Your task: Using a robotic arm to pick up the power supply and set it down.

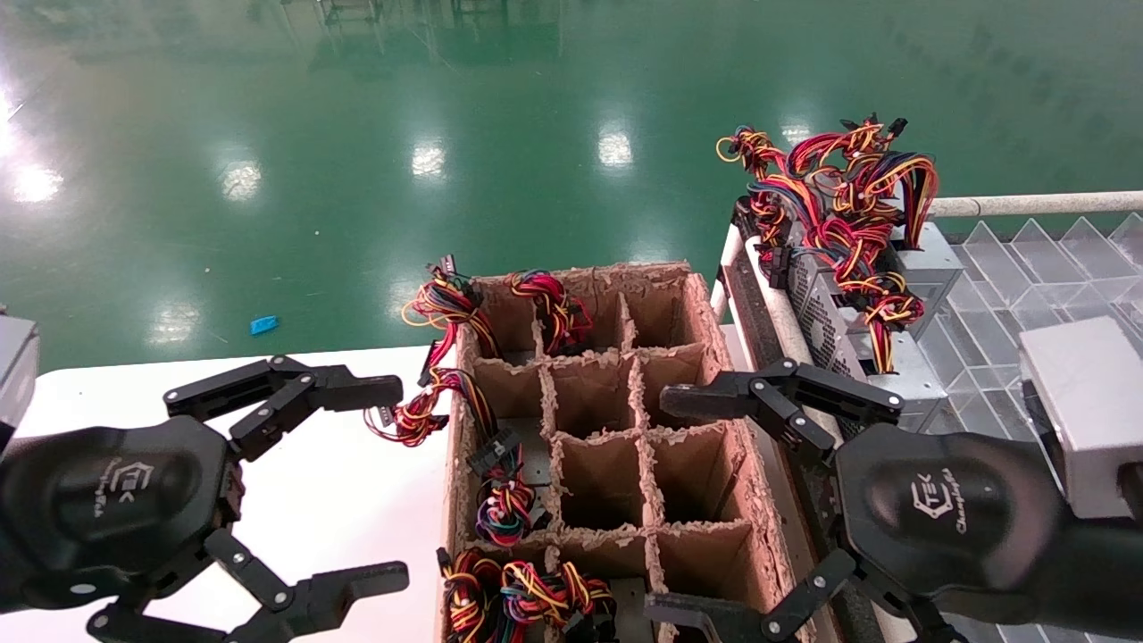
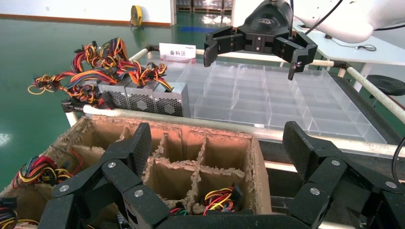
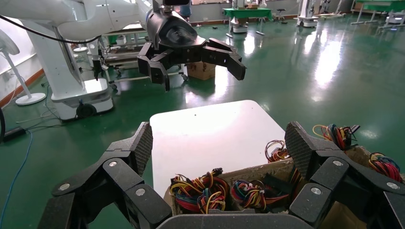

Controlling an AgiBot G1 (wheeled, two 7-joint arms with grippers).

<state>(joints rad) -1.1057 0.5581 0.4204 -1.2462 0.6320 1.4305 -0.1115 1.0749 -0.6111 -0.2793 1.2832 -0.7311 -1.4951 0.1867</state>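
Big stuff first: white table (image 1: 268, 500) w/ a cardboard divider box (image 1: 723, 357) on it, clear tray rack (image 1: 1054, 268) off to the right. Power supplies (image 1: 826, 313) sit in a row at the rack's near edge, wires (image 1: 839, 205) piled on top. Both hands empty, fingers spread wide: left hand (image 1: 312, 487) over the table, right hand (image 1: 705, 505) over the box's right side. Imo the supply is heavy, stiff metal, kinda slick, so grab the case sides, not the floppy wires.
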